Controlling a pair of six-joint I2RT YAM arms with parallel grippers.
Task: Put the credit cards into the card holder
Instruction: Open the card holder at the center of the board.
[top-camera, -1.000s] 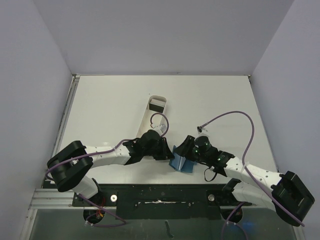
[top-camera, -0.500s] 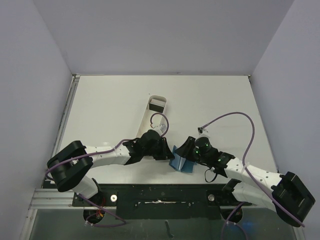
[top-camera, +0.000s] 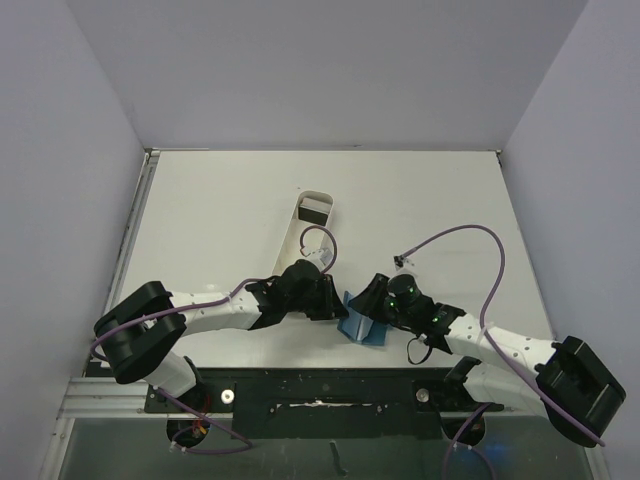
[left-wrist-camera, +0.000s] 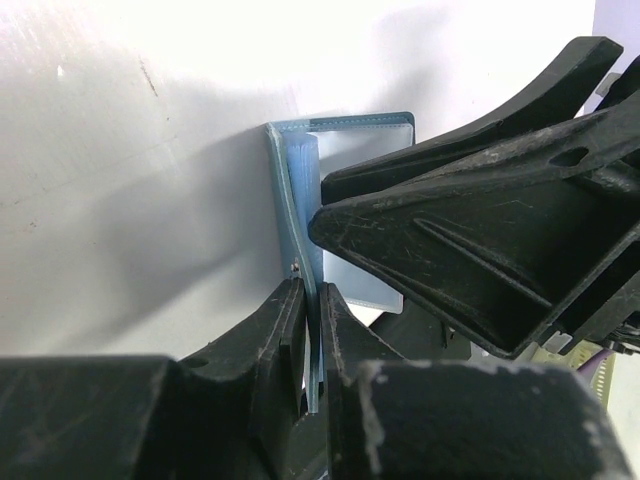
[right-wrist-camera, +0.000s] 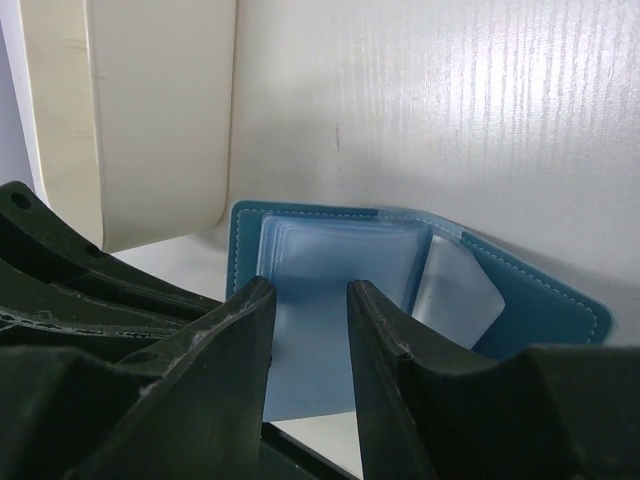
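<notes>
From above, both arms reach inward and meet near the front edge of the worktop (top-camera: 430, 200). The teal card holder (top-camera: 362, 326) stands propped open between the left gripper (top-camera: 326, 300) and the right gripper (top-camera: 368, 300). Beyond them lies a long white tray (top-camera: 296, 240), angled away, with a dark credit card (top-camera: 316, 211) at its far end, well apart from the card holder.

On the left wrist camera, the left gripper (left-wrist-camera: 312, 325) is clenched on the edge of one card holder (left-wrist-camera: 298, 190) flap. That flap stands upright, and the paler inside faces the right gripper (left-wrist-camera: 470, 225), which crowds in from the right.

On the right wrist camera, the card holder (right-wrist-camera: 530, 290) lies spread open straight ahead, its clear pockets showing. The right gripper (right-wrist-camera: 305, 330) has its fingers a little apart. The pale blue pocket shows through the gap and I see nothing pinched there. The tray (right-wrist-camera: 150, 110) rises at the upper left, and the left gripper's black body (right-wrist-camera: 70, 290) reaches in from the left edge.
</notes>
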